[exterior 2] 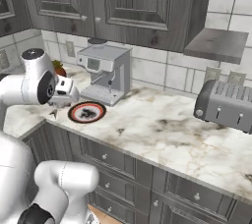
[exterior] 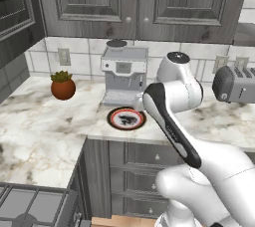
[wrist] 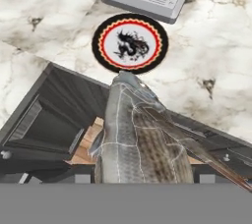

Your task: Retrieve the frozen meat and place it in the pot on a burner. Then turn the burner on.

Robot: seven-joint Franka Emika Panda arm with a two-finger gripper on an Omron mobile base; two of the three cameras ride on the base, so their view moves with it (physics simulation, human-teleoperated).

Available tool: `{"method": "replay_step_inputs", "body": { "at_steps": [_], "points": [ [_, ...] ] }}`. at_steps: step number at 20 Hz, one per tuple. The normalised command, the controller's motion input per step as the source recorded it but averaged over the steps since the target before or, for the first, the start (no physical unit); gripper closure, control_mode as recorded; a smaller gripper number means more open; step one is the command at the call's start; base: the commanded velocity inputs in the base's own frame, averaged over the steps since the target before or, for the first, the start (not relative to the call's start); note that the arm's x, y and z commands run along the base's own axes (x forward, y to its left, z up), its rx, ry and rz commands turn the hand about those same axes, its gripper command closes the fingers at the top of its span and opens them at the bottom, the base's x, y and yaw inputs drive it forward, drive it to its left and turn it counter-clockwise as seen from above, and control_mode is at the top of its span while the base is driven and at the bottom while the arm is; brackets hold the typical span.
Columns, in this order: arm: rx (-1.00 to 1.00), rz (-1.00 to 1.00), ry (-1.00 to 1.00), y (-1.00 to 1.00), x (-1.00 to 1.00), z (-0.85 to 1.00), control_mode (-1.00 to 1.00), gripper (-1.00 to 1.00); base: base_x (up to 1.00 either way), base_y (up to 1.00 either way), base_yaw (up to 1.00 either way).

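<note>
The marble counter point(wrist: 206, 41) carried a plate point(wrist: 130, 43) and coffee machine point(exterior: 123, 74). Your gripper point(wrist: 142, 181) pinched the frozen fish point(wrist: 140, 139) over the counter's edge. You risked dropping the slick, long fish if it swung.

The counter point(exterior: 45, 126) carries one coffee machine point(exterior: 123, 74), one round plate point(exterior: 126, 119), one potted plant point(exterior: 63, 86) and one toaster point(exterior 2: 225, 105). One fish point(wrist: 138, 139) lies along the hand view. Four wall outlets point(exterior: 63, 56) show on the tiles.
</note>
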Motion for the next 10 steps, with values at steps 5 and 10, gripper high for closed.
{"method": "replay_step_inputs", "body": {
  "at_steps": [5, 10],
  "points": [
    [-0.04, 0.1, 0.0, -0.03, -0.75, 0.04, -1.0, 1.0, 0.0, 0.0, 0.0],
    [-0.02, -0.01, 0.02, 0.0, -0.17, 0.0, -1.0, 1.0, 0.0, 0.0, 0.0]
  ]
}}
